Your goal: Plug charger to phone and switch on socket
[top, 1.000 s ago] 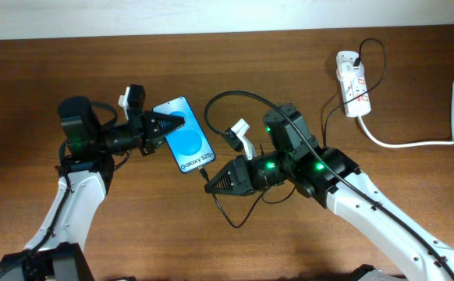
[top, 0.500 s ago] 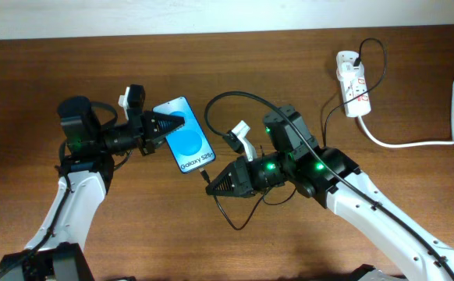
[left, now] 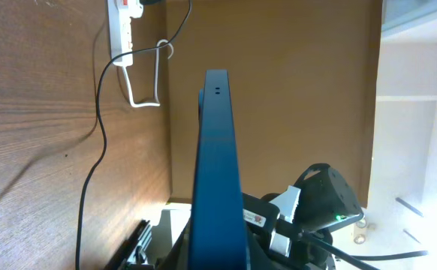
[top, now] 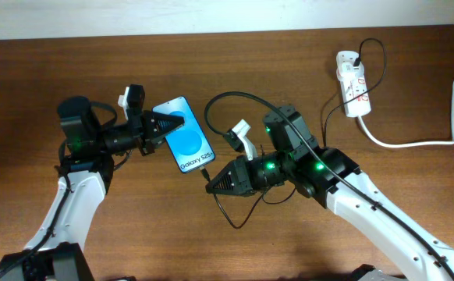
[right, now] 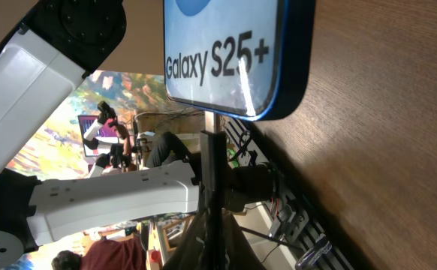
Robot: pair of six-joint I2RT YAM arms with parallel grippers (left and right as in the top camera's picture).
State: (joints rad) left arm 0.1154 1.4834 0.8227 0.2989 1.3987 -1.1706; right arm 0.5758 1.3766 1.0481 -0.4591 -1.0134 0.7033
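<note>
Our right gripper [top: 213, 183] is pinched narrow on the charger [right: 212, 150], whose tip meets the bottom edge of the phone [top: 188, 147] just ahead of the fingers. Over the last second it has held still, though we judge the plug is still being seated; we cannot tell if it is in. Farther ahead, our left gripper [top: 167, 124] clamps the phone's far end, unmoved. The socket [top: 352, 94] lies well behind, untouched.

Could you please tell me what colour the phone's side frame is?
The frame of the phone is blue, clearest in the left wrist view.
</note>
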